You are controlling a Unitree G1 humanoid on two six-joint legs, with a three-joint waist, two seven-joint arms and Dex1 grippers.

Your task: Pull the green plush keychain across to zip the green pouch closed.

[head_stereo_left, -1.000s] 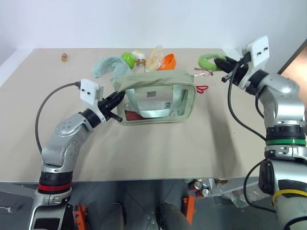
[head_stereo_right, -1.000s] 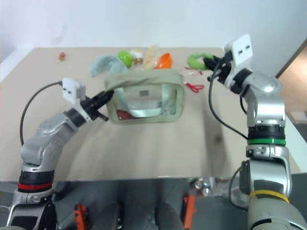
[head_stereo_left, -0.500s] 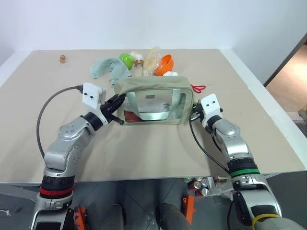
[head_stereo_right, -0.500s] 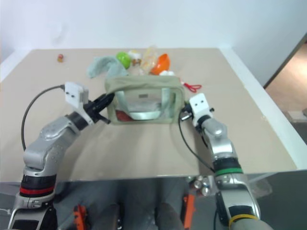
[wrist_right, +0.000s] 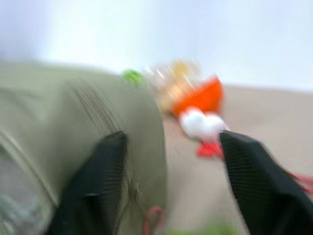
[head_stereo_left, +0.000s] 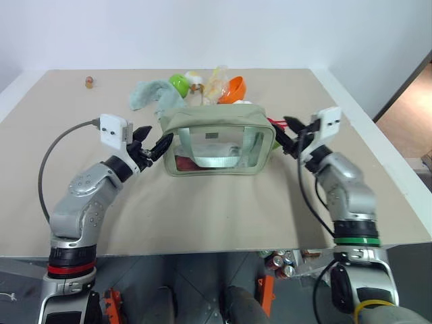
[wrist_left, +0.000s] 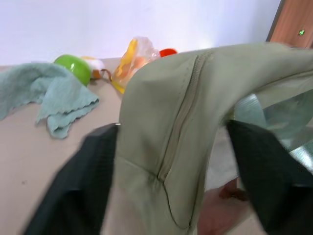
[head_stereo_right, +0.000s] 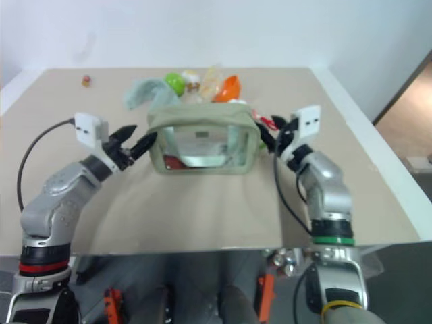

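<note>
The green pouch (head_stereo_left: 219, 140) stands upright mid-table with its zipper seam running along the top, closed as far as the left wrist view shows. One second ago the right arm held the green plush keychain up at 2 o'clock from the pouch, and half a second ago it lay low at the pouch's 3 o'clock end. Only bits of the plush can be made out now, low at that end. The table (head_stereo_left: 202, 216) is unchanged.

The left gripper (head_stereo_left: 152, 144), pinched on the pouch's 9 o'clock end a second ago, now has its fingers spread wide, straddling that end without gripping it. The right gripper (head_stereo_left: 294, 137) sits just beside the 3 o'clock end, fingers apart and holding nothing.

At 12 o'clock, behind the pouch, the teal cloth (head_stereo_left: 150, 94), orange shell (head_stereo_left: 235, 86) and lime shell (head_stereo_left: 179, 82) lie as before.
</note>
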